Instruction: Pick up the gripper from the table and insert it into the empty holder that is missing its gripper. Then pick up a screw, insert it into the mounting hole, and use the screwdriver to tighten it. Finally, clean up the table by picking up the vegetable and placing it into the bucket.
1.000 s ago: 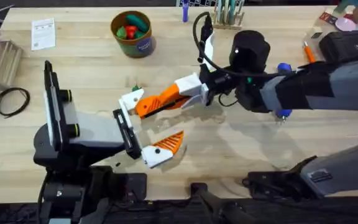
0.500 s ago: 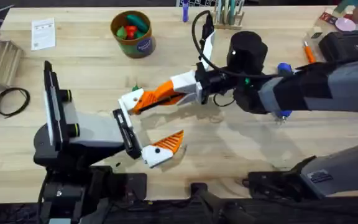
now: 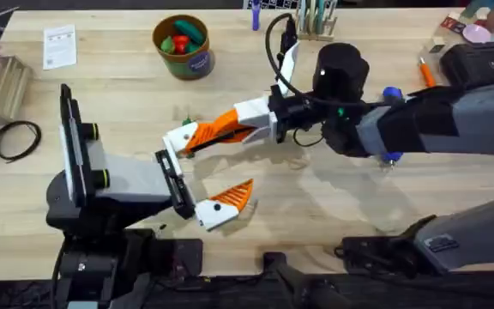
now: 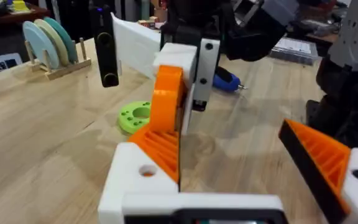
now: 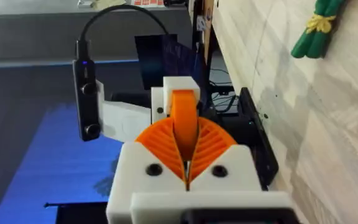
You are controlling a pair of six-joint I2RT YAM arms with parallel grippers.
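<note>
The right gripper (image 3: 202, 137) reaches across the middle of the table (image 3: 127, 103), its two orange pads pressed together — in the right wrist view they meet around a narrow orange piece, the gripper tip (image 5: 184, 121), which stands up between them. The tip's far end sits against the white holder (image 3: 178, 137) on the left arm's upper finger; in the left wrist view the right gripper's orange finger (image 4: 166, 99) stands upright just above that white finger base (image 4: 143, 177), touching the tip's orange ribbed face.

The left gripper (image 3: 197, 176) is spread wide, its lower finger carrying its own orange tip well apart from the upper one.

The blue screwdriver (image 3: 390, 94) lies on the table behind the right arm, partly hidden by it. The bucket (image 3: 183, 47) stands at the far side with red and green toy vegetables inside. A small green vegetable (image 5: 316, 28) lies on the wood — near the holder, just beyond it.
</note>
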